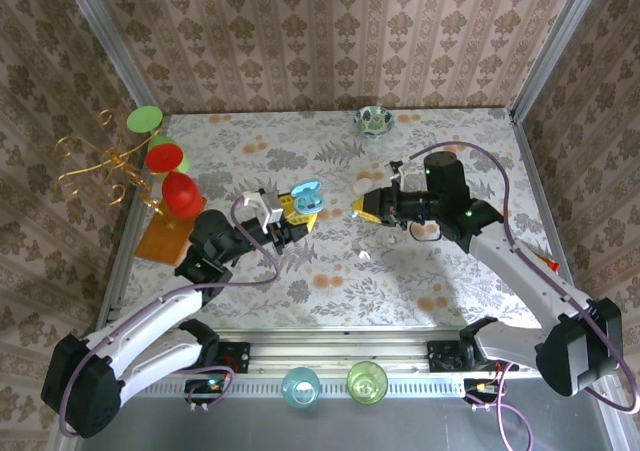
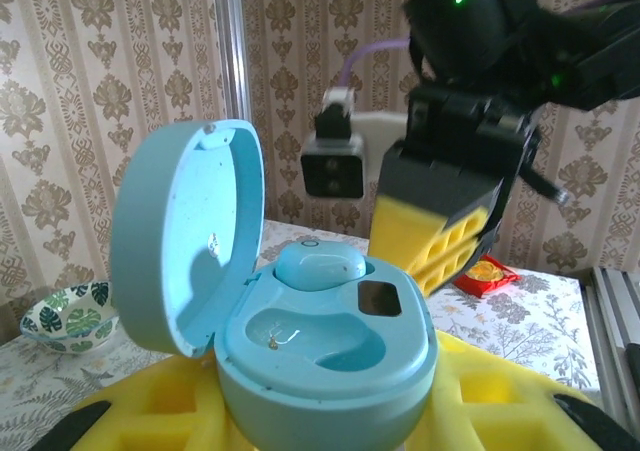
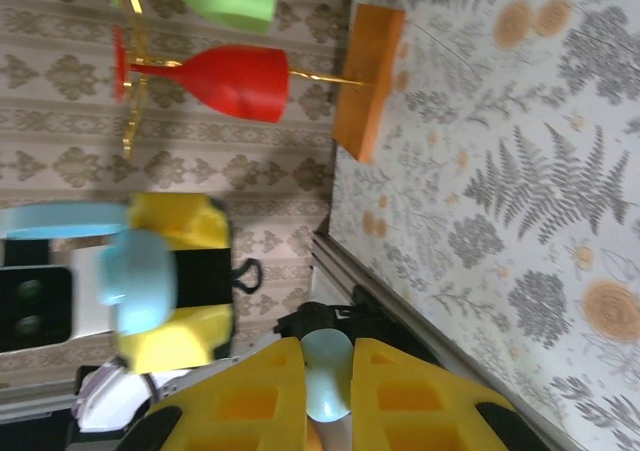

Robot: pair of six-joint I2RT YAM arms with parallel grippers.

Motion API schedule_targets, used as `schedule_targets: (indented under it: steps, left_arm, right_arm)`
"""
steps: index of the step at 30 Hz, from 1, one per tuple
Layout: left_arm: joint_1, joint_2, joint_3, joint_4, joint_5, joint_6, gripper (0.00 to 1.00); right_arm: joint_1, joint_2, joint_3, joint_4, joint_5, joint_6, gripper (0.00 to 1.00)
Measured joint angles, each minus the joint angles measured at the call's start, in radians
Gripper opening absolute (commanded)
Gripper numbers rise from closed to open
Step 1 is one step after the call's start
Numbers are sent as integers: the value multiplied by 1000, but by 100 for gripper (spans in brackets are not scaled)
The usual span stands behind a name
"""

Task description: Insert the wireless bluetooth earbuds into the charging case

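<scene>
Two arms angle inward in the top view. The left gripper clamps the open pale-blue pebble-shaped plastic charging case, and the right gripper hovers just right of the case.

Left wrist: one glossy pale-blue earbud sits in the case; the nearer socket is empty.

Right wrist: the right gripper pinches a second tiny pale-blue bud. Likely light, rigid and slippery; grip its sides.
</scene>
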Motion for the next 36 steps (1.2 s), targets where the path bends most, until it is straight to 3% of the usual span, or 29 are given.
schedule_targets:
  steps: [9,22,36]
  left_arm:
    - [0,32,-9,41,-27,52,17]
    - [-15,50,-22,72,-45,85,17]
    - [-26,60,-22,77,-64,92,17]
  right_arm:
    - [74,-15,119,10,5,21,14]
    - [243,116,352,-117,156,-172,16]
    - [307,203,430,-209,269,-285,16]
